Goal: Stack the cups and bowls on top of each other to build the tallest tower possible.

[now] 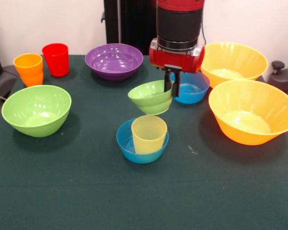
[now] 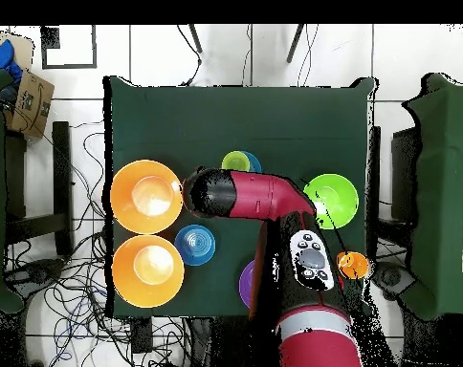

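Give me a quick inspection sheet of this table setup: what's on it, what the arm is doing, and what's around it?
Surface: dark green tablecloth, small pale speck right of centre.
Job's things: yellow cup standing in a small blue bowl; small green bowl tilted, lifted above them; second small blue bowl; purple bowl; large green bowl; two large orange bowls; orange cup; red cup.
Clutter: nothing seen on the table.
Gripper: gripper shut on the small green bowl's rim.
Cables: many loose cables on the floor in the overhead view.
Surroundings: cardboard box, further green-covered tables at both sides.
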Action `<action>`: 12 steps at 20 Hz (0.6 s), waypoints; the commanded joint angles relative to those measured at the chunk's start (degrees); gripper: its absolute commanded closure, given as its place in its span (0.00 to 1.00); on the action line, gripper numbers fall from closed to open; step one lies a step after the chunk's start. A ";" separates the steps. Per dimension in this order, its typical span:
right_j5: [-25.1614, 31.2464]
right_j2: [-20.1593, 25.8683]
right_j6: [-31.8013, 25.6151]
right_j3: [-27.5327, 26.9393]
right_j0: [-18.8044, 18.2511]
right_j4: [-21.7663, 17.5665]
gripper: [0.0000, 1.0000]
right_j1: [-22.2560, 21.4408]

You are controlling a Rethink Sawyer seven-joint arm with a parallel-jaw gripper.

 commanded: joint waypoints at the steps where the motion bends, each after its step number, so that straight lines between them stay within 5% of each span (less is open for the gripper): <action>1: 8.07 -3.39 3.48 -8.18 2.38 -3.03 1.00 5.09; 6: 10.10 -4.99 2.33 -11.43 2.68 -3.01 1.00 5.76; 12: 14.04 -1.77 -2.01 -16.07 -0.34 -1.77 1.00 7.24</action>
